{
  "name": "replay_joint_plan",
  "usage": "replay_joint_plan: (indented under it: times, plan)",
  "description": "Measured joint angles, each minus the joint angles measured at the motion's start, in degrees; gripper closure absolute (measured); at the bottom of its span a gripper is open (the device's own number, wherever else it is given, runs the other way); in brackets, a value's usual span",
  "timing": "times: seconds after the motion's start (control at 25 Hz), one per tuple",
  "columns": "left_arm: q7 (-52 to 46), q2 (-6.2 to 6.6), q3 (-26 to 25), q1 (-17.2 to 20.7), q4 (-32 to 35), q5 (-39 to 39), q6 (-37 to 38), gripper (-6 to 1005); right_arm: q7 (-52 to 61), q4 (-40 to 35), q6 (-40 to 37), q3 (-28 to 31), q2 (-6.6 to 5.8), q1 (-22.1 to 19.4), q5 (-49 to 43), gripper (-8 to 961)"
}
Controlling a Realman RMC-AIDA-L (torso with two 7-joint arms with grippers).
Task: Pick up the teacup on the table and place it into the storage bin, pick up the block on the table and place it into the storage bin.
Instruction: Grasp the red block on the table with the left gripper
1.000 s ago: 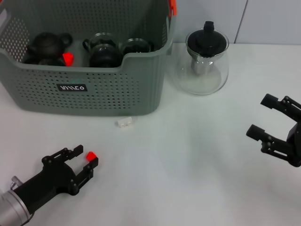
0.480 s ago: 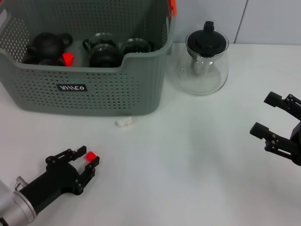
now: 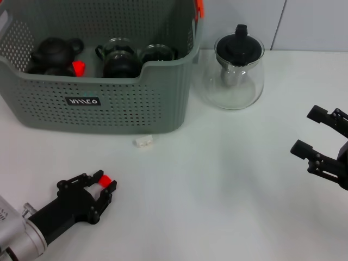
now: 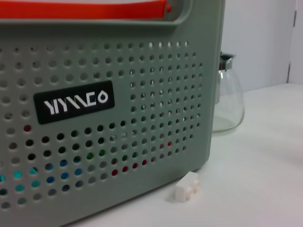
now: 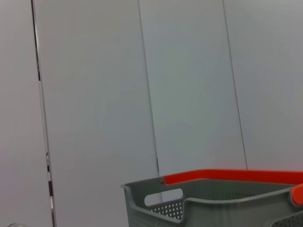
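A small red block lies on the white table at the front left. My left gripper is low on the table and open, with the red block between its fingertips, close to one finger. A small white block lies in front of the storage bin; it also shows in the left wrist view beside the bin wall. The bin holds a black teapot, dark glass cups and a red piece. No teacup shows on the table. My right gripper is open and empty at the right.
A clear glass teapot with a black lid stands right of the bin; it also shows in the left wrist view. The right wrist view shows the bin's orange rim and a wall.
My left arm has lowered slightly toward the table, while the red block stayed put. My right gripper has shifted slightly to the right.
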Motion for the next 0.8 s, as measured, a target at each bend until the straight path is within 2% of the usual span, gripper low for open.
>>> replay_joint_plan:
  times: [0.12,0.36,0.56,0.8]
  plan:
    - [-0.1,0.0,-0.1,-0.1,-0.2,0.0,0.1,593,0.0,0.0,0.0,0.1,0.0,0.0,0.0,74]
    - [-0.4,0.0,-0.2,0.1,-0.2,0.0,0.5,703,0.0,0.2,-0.2,0.8,0.0,0.0,-0.1,73]
    - [-0.8,0.06,-0.2,0.6,0.2,0.0,1.2,846,0.0,0.2,-0.7,1.2,0.0,0.0,-0.1,74]
    - [-8.8,0.42,-0.7,2.0,4.2,0.2,7.2,846,0.0,0.3,-1.9,2.3,0.0,0.0,-0.2,74]
